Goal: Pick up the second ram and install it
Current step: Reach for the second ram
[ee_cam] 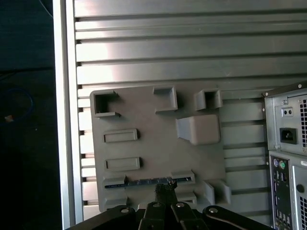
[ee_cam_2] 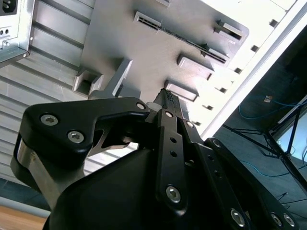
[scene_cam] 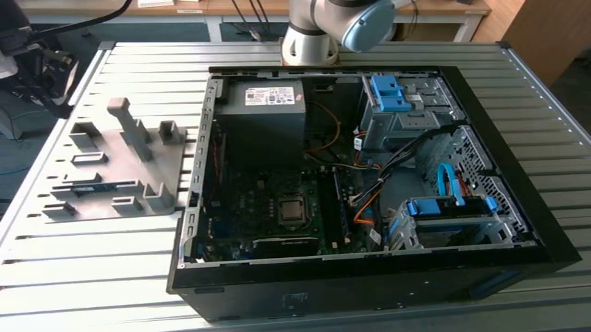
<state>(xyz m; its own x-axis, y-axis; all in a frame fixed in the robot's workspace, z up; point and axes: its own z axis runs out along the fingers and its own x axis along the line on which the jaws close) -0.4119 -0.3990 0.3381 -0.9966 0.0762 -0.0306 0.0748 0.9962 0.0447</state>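
Gripper (ee_cam: 165, 190) over the second ram (ee_cam: 139, 182), ram's middle visible.

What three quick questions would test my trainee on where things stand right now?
1. True or false: the second ram lies in the grey fixture plate.
2. Choose one: the gripper is nearest to A) the power supply, B) the second ram, C) the blue drive-bay brackets.
3. Fill in: the grey fixture plate sits on the slatted table to the exterior view's ____ of the open computer case.

Key: 1 true; 2 B; 3 left.
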